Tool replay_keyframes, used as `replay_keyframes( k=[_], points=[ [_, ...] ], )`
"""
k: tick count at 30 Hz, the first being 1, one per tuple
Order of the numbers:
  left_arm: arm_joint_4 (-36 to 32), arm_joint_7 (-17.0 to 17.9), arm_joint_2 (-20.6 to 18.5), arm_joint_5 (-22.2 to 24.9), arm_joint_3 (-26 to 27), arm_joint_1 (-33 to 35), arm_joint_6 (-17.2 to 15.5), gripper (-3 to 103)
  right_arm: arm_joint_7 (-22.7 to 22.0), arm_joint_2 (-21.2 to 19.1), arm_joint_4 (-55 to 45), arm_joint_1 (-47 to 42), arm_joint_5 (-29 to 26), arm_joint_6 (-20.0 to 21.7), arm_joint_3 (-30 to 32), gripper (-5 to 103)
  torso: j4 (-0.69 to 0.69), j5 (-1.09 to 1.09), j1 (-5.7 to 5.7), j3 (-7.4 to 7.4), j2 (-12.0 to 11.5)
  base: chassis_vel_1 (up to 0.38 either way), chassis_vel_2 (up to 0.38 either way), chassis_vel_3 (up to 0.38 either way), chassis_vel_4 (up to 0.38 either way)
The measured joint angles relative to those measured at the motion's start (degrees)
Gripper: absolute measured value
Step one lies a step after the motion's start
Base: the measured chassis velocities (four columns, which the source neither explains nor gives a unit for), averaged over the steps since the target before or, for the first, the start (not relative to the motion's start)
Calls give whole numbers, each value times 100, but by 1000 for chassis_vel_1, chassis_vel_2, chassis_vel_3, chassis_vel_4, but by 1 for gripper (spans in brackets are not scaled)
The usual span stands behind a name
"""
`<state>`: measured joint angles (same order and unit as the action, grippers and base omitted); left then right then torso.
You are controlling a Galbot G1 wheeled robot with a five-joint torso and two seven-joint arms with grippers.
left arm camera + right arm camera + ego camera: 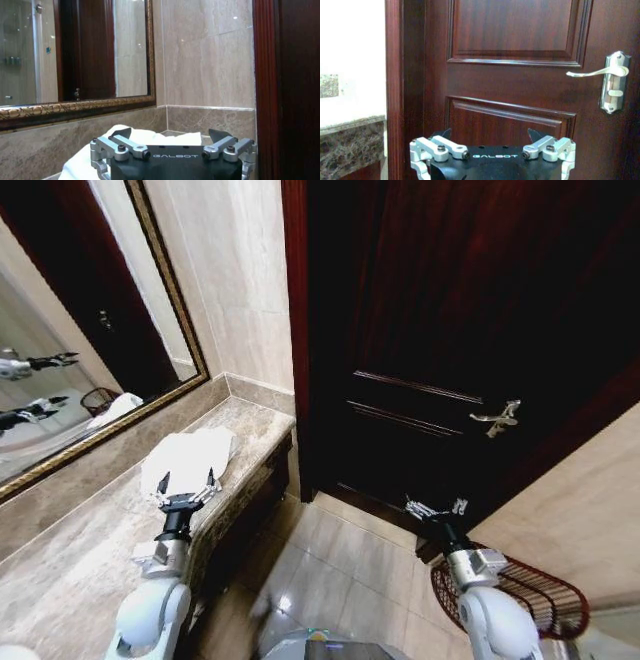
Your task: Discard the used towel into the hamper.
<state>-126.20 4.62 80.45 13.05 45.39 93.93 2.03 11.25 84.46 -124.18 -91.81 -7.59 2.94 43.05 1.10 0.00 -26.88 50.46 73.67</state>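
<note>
Soft white cloth towel [188, 460], polished veined beige marble countertop [70, 570], glossy dark red-brown wooden door [450, 330] with shiny metal lever handle [612, 80], ornate gilt mirror frame [75, 108], reddish-brown openwork hamper [535, 595], glossy floor tiles [340, 570]

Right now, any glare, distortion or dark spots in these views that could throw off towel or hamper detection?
Head view: wide-angle bending of the door frame; white towel bright on the counter, hamper in a dim corner, half hidden behind the right gripper; mirror duplicates both grippers. Left wrist view: specular dots on the marble wall, towel behind the left gripper. Right wrist view: wall overexposed.
</note>
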Motion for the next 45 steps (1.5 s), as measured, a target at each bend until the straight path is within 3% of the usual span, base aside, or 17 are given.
replay_keyframes(
  k=[8,30,45],
  points=[
    [-5,72,22,-55,27,-13,-162,100,-1,-10,23,20,-37,-32,7,100,2,0,0,1,2,0,0,0,0],
    [-18,140,42,-22,48,-3,-7,100,-6,-3,36,-32,-66,-127,38,100,3,0,-15,13,31,0,0,0,0],
    [45,125,66,-3,63,3,145,100,-18,-6,8,-57,-81,-153,51,100,3,0,-156,180,341,0,0,0,0]
  ],
)
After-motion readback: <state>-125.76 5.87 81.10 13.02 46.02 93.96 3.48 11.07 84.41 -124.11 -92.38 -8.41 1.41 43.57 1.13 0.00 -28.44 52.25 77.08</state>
